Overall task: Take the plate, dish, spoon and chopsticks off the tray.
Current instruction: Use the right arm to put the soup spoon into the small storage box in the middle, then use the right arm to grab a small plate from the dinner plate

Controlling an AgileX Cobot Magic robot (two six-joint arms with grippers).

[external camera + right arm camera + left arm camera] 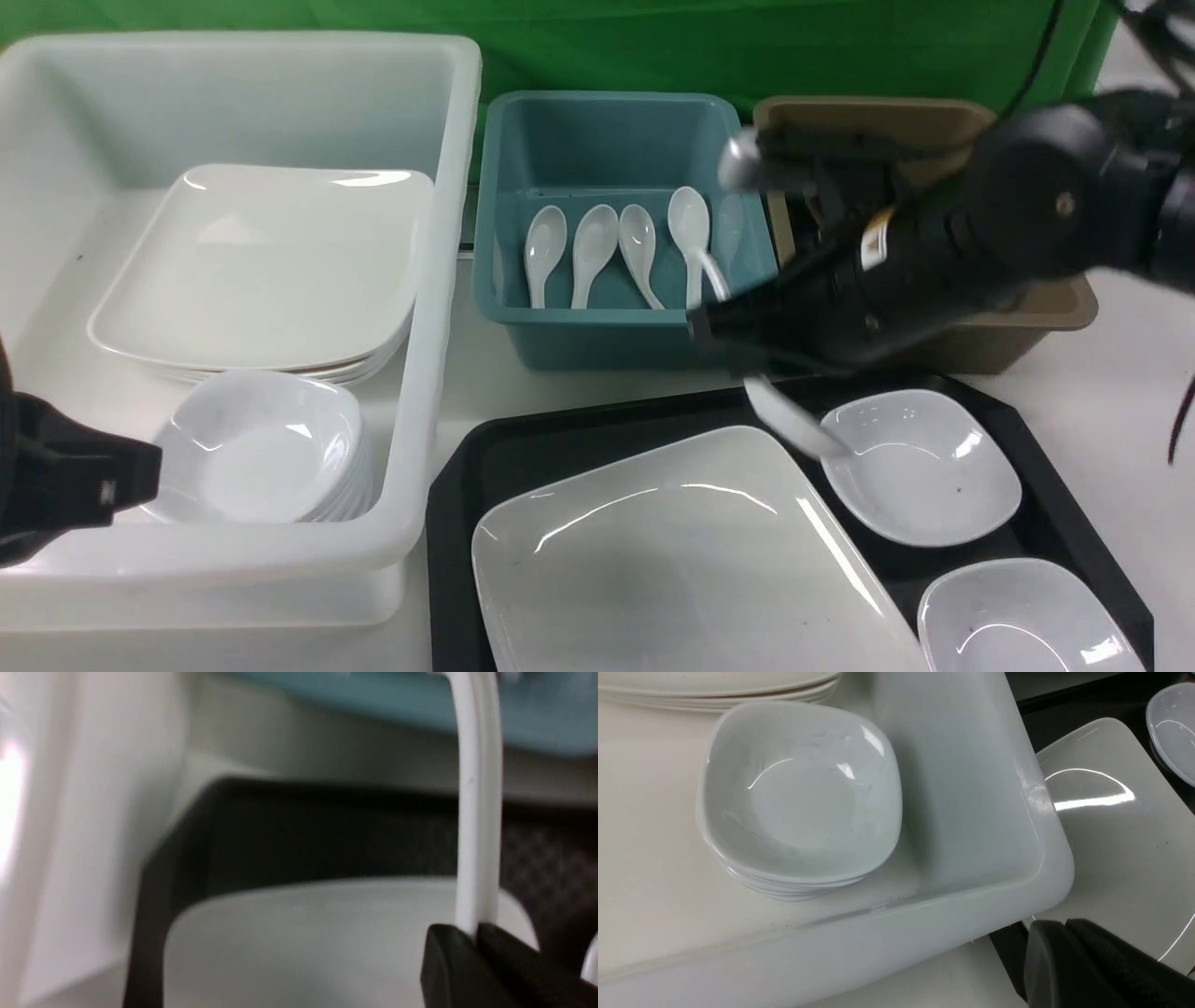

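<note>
Over the black plastic tray (464,471), right gripper (474,934) pinches the glossy white soup spoon (477,812) by its handle; left gripper (1064,927) sits clenched.

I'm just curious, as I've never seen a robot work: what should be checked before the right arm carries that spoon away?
1. Right end effector closed on the spoon handle: ok.
2. Spoon clear of the small dish: cannot tell, blurred.
3. Teal bin has free floor space: ok.
4. Left end effector shut, by the white bin, away from the spoon: ok.
5. Plate off the tray: not ok, it lies on it.
</note>
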